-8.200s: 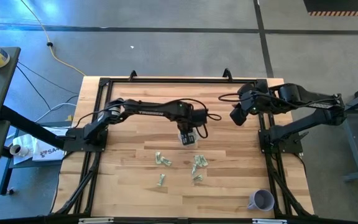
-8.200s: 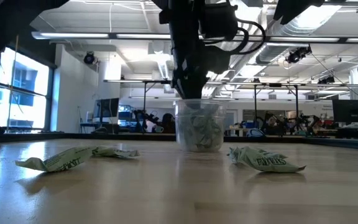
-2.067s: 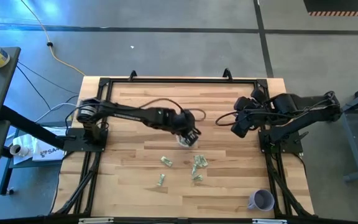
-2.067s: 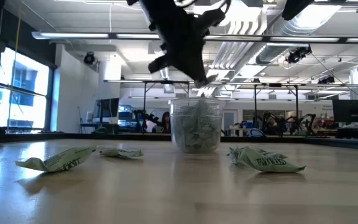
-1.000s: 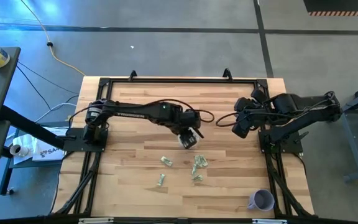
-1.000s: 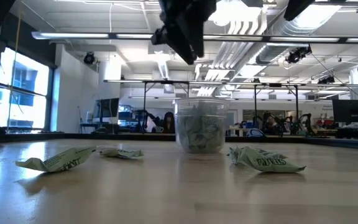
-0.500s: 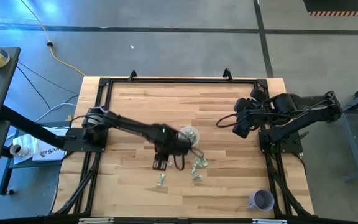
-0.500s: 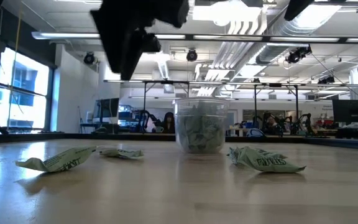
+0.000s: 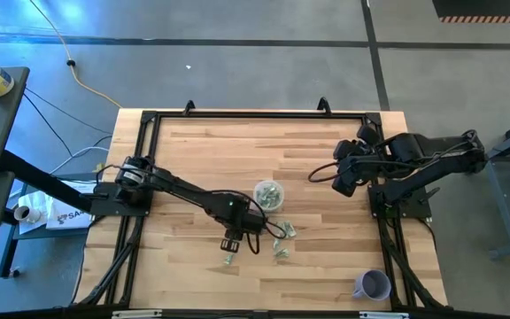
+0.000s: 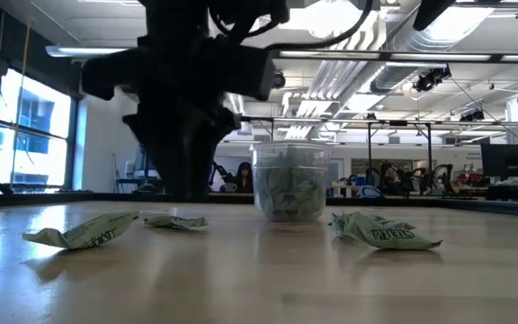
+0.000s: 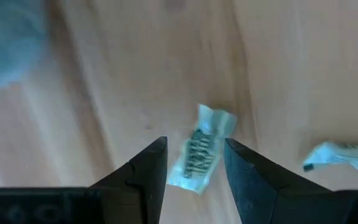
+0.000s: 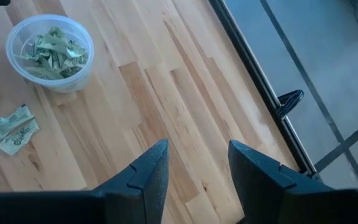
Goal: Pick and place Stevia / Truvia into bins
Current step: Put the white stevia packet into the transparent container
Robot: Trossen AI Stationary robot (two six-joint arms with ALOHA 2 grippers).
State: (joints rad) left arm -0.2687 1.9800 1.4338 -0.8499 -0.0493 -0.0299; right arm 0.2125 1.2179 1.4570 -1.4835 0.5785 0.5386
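Stevia packet (image 11: 201, 154) lies on the worktop (image 9: 193, 151) between my left hand's (image 11: 194, 169) open fingers; right hand (image 12: 194, 167) open, at 3 o'clock.

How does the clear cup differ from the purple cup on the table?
The clear cup is see-through with a whitish rim; the purple cup is opaque lavender. The clear cup holds many green-and-white packets; no packets show in the purple cup. The clear cup stands near the table's middle, by the loose packets; the purple cup stands upright near the front right corner. Both are small and round.
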